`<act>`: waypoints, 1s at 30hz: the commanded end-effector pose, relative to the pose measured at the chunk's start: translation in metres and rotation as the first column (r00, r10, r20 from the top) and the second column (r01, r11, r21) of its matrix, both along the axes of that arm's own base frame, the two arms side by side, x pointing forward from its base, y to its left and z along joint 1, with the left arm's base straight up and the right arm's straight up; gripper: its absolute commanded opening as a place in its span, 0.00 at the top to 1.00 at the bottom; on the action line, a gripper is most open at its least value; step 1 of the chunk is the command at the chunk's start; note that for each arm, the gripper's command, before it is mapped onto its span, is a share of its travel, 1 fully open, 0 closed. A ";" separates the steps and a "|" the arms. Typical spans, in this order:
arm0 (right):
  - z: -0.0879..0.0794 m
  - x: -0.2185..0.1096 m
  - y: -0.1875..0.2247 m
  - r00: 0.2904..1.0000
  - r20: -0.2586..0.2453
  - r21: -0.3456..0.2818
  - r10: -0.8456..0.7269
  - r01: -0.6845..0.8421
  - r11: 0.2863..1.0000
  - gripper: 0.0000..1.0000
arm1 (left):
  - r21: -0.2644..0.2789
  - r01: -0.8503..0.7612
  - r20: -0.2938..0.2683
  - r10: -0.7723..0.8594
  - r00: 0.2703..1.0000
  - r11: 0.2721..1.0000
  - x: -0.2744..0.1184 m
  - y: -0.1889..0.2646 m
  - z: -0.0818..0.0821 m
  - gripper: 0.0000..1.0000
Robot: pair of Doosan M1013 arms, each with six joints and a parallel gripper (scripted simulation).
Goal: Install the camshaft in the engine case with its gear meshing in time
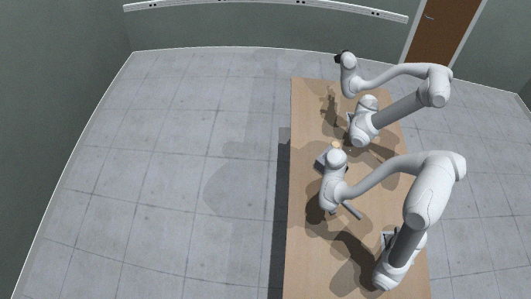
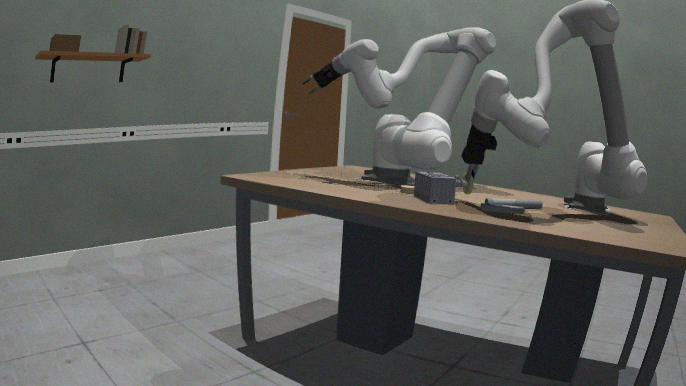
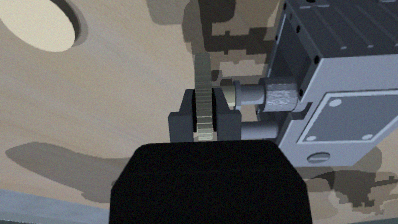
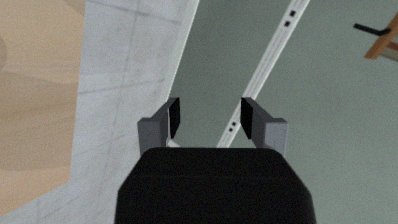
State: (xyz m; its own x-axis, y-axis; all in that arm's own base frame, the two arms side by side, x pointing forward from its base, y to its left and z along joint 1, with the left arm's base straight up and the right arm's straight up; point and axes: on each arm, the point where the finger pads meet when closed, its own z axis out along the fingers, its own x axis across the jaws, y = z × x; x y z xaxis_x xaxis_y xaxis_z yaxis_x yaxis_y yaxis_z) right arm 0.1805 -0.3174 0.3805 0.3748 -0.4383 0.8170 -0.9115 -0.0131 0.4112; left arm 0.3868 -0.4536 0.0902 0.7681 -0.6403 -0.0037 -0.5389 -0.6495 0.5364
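My left gripper (image 3: 203, 101) (image 2: 469, 181) is shut on the camshaft's big gear (image 3: 202, 72), seen edge-on between the fingers. The camshaft's shaft (image 3: 250, 94) runs from the gear's right side to the ridged bearing (image 3: 281, 95) on the case front; a short length of shaft and its collar show outside. How deep it sits is hidden. A lower crank shaft (image 3: 259, 130) runs behind the right-hand finger; the small gear and the tooth marks are not visible. The engine case (image 3: 350, 75) (image 2: 435, 188) (image 1: 320, 163) stands upright on the table. My right gripper (image 4: 210, 110) (image 2: 310, 87) is open, empty, high and away from the case.
A pale round disc (image 3: 40, 22) (image 1: 335, 144) (image 2: 407, 189) lies near the case. A grey rod (image 1: 353, 211) (image 2: 515, 207) and a flat grey piece (image 2: 500, 209) lie on the table (image 1: 310, 263) on the left arm's side of the case.
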 end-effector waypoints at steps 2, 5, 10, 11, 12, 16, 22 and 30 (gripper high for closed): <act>0.000 0.000 0.000 1.000 0.000 0.000 0.000 0.000 1.000 0.00 | -0.001 0.000 0.001 0.000 1.000 1.000 0.002 -0.002 0.001 0.71; 0.000 0.000 0.000 1.000 0.000 0.000 0.000 0.000 1.000 0.00 | -0.001 0.000 0.001 0.000 1.000 1.000 0.003 -0.003 0.001 0.71; 0.000 0.000 0.000 1.000 0.000 0.000 0.000 0.000 1.000 0.00 | -0.001 0.000 0.001 0.000 1.000 1.000 0.004 -0.003 0.001 0.71; 0.000 0.000 0.000 1.000 0.000 0.000 0.000 0.000 1.000 0.00 | -0.001 0.000 0.001 0.000 1.000 1.000 0.004 -0.003 0.001 0.71; 0.000 0.000 0.000 1.000 0.000 0.000 0.000 0.000 1.000 0.00 | -0.001 0.000 0.001 0.000 1.000 1.000 0.004 -0.004 0.001 0.71; 0.000 0.000 0.000 1.000 0.000 0.000 0.000 0.000 1.000 0.00 | -0.001 0.000 0.001 0.000 1.000 1.000 0.004 -0.004 0.001 0.71; 0.000 0.000 0.000 1.000 0.000 0.000 0.000 0.000 1.000 0.00 | -0.001 0.000 0.001 0.000 1.000 1.000 0.004 -0.004 0.001 0.71; 0.000 0.000 0.000 1.000 0.000 0.000 0.000 0.000 1.000 0.00 | -0.001 0.000 0.001 0.000 1.000 1.000 0.004 -0.004 0.001 0.71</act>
State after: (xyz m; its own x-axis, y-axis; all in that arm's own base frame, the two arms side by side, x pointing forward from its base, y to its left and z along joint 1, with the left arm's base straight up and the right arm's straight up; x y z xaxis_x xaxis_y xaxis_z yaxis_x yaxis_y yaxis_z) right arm 0.1805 -0.3174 0.3805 0.3748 -0.4383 0.8170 -0.9115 -0.0131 0.4112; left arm 0.3908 -0.4569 0.0902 0.7681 -0.6403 -0.0037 -0.5389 -0.6495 0.5364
